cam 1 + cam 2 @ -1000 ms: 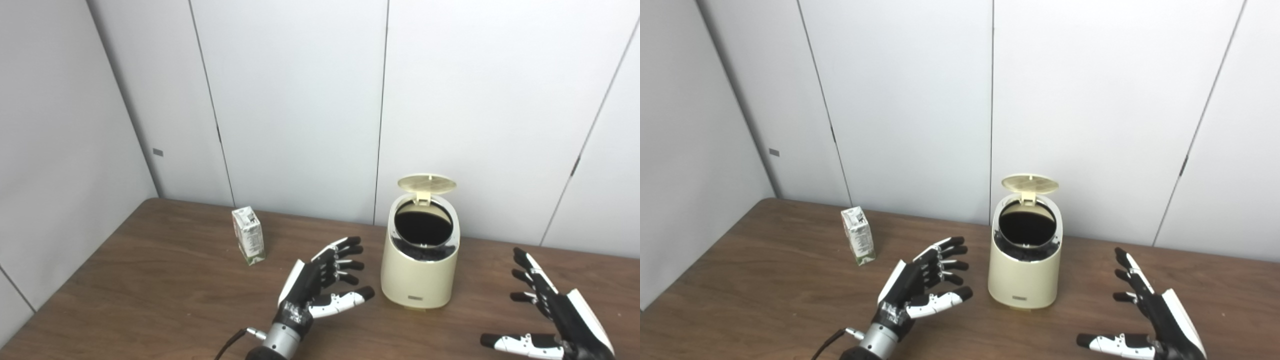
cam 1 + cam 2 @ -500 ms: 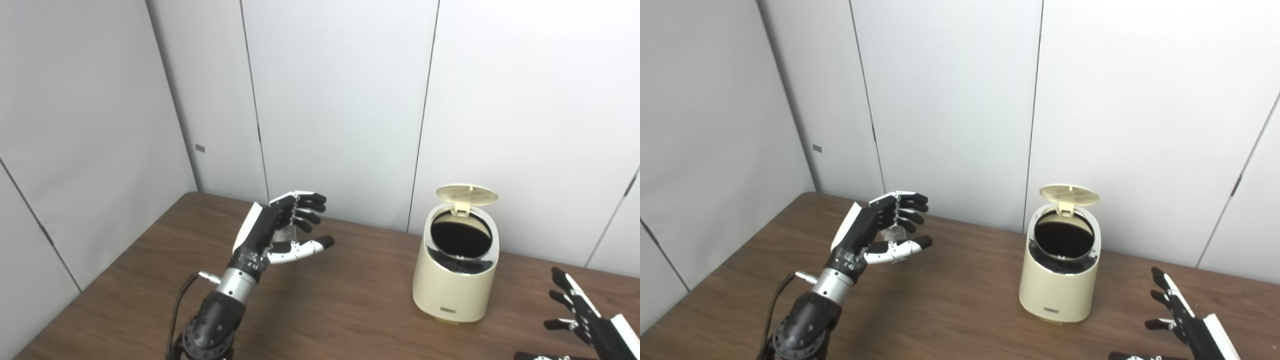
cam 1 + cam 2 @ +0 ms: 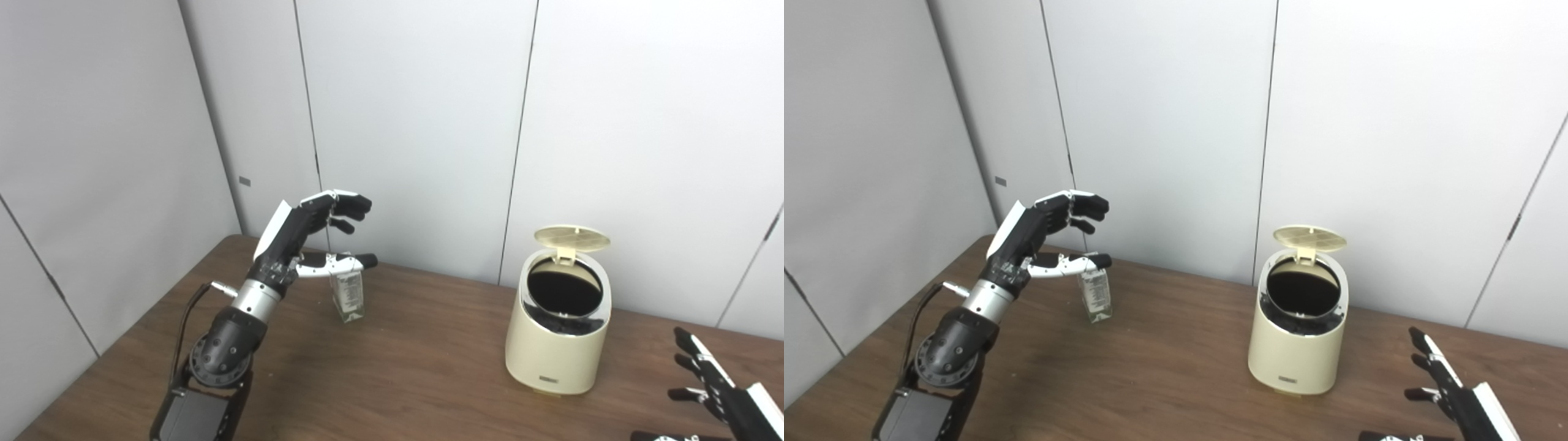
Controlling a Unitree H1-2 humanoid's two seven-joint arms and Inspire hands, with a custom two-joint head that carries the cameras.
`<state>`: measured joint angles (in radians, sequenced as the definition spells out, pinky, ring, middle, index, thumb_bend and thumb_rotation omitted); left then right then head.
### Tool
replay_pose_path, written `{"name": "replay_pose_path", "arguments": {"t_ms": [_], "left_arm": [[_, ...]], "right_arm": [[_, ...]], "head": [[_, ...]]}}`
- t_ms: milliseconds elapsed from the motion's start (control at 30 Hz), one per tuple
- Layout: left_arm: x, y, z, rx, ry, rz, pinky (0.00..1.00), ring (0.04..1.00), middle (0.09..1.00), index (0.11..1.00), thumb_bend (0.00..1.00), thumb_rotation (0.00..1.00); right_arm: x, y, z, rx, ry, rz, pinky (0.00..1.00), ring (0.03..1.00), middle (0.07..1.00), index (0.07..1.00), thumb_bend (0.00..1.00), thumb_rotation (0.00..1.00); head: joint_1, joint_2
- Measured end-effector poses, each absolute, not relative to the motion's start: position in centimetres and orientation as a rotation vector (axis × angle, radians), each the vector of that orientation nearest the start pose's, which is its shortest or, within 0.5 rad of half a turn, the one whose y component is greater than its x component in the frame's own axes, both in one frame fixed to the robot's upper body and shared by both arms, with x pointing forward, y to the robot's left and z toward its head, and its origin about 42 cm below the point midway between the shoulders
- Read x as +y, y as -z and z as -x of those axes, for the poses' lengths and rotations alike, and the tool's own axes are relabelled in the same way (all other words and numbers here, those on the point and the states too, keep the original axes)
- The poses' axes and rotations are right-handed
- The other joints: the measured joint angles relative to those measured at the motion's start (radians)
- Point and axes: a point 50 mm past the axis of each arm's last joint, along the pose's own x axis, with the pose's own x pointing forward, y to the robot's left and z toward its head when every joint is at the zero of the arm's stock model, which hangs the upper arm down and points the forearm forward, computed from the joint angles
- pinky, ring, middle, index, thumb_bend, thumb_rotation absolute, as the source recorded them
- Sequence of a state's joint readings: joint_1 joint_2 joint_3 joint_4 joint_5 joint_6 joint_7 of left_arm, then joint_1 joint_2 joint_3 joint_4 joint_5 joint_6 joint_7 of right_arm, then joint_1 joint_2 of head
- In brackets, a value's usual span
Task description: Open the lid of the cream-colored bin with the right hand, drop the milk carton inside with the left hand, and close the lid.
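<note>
Nearest, at the bottom right corner, the right hand hovers low over the brown wooden table, fingers spread apart and holding nothing; it is cut off by the frame edge. In the left eye view only its fingers and a strip of white back shell show, while the right eye view takes in a little more of it.

On the left, the left arm rises from the near table edge, and the left hand is lifted above the table with fingers curled forward and thumb stretched out beneath them — open, gripping nothing. The thumb crosses in front of the top of the milk carton, so whether it touches the carton cannot be told from either view.

The carton is a small, upright, white box with dark printed text on its side and a greenish base, standing on the table toward the back left, well apart from the bin.

To the right stands the cream-colored bin — rounded, with a shiny rim around a dark opening. Its lid is tipped up at the back, hinged open.

Behind everything are 2 plain grey panelled walls.
</note>
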<state>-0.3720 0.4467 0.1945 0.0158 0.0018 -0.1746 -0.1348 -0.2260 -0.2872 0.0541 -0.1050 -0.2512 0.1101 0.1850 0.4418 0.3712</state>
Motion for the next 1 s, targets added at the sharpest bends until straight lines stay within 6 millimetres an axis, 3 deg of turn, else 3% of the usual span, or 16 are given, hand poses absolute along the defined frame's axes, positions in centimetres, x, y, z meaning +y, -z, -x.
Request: {"name": "replay_pose_path", "arguments": {"t_ms": [167,233,333,400,600,700,1000], "left_arm": [[37.0,-27.4,-38.7,-0.548,-0.045,-0.495,0.71,0.806,0.802,0.766,0.85,0.12],[37.2,-27.1,-38.9,-0.548,-0.064,-0.523,0.76,0.841,0.833,0.802,0.84,0.15],[37.7,-26.0,-39.3,-0.529,-0.09,-0.555,0.95,0.933,0.9,0.871,0.88,0.19],[38.2,-25.0,-39.5,-0.495,-0.106,-0.547,0.99,0.974,0.939,0.919,0.89,0.19],[38.5,-23.6,-39.6,-0.432,-0.115,-0.518,0.99,1.0,0.999,0.999,0.96,0.28],[38.3,-22.2,-39.2,-0.383,-0.117,-0.505,0.98,1.0,1.0,1.0,0.95,0.27],[38.1,-19.1,-39.2,-0.273,-0.119,-0.486,1.0,1.0,1.0,1.0,0.97,0.29]], "right_arm": [[-25.9,-19.3,-35.1,-0.187,-0.206,0.557,0.66,0.9,0.959,0.963,0.79,0.17],[-25.9,-19.5,-35.2,-0.192,-0.207,0.552,0.65,0.895,0.957,0.965,0.82,0.22],[-25.9,-19.5,-35.2,-0.193,-0.21,0.549,0.64,0.888,0.957,0.971,0.84,0.25],[-25.9,-19.5,-35.2,-0.193,-0.21,0.552,0.67,0.901,0.962,0.97,0.85,0.27],[-25.9,-19.5,-35.2,-0.192,-0.208,0.557,0.77,0.95,0.971,0.974,0.84,0.3],[-25.9,-19.6,-35.1,-0.193,-0.207,0.558,0.7,0.939,0.968,0.97,0.84,0.29],[-26.3,-19.7,-35.1,-0.193,-0.204,0.551,0.66,0.876,0.914,0.948,0.87,0.28]], "head": [[-0.003,0.006],[-0.003,0.008],[-0.008,0.009],[-0.008,0.011],[-0.008,0.017],[-0.009,0.018],[-0.012,0.021]]}}
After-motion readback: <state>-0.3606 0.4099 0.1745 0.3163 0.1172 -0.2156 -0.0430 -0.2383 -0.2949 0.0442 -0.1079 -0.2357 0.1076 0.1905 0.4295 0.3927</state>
